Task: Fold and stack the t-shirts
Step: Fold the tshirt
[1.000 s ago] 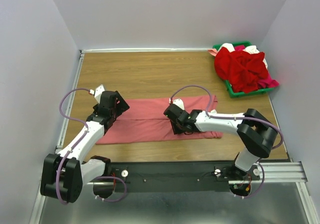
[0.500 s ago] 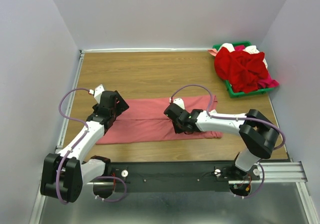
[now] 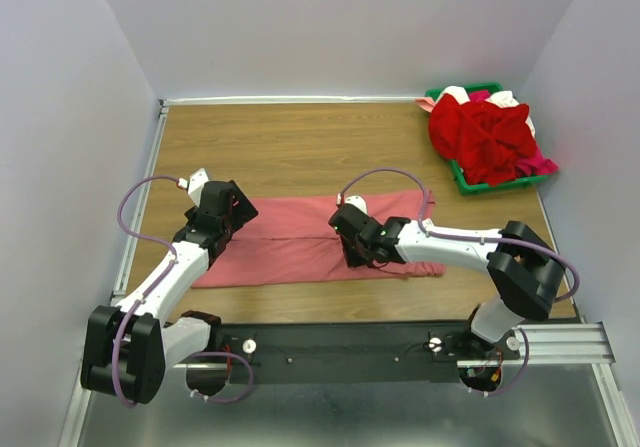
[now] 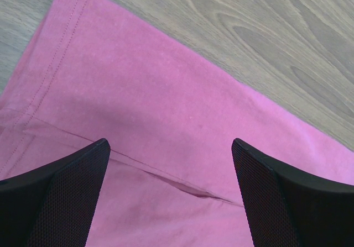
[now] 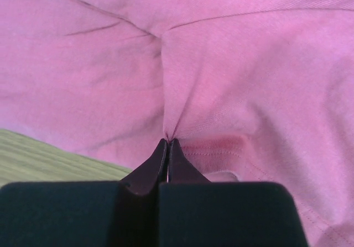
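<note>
A salmon-pink t-shirt lies flat as a long folded band across the near part of the table. My left gripper hovers over its left end, open, with fabric showing between the fingers and nothing gripped; a fold crease runs across the t-shirt below. My right gripper is down on the shirt's middle near its front edge. In the right wrist view the right gripper is shut on a small pinch of the pink cloth, which puckers up into the tips.
A green tray stands at the back right corner, heaped with red t-shirts plus bits of white and magenta. The bare wooden table stretches behind the pink shirt. Grey walls close in the sides.
My right gripper's jaws have closed onto a pinch of the pink t-shirt, and its forearm has shifted slightly. The left arm has not moved.
</note>
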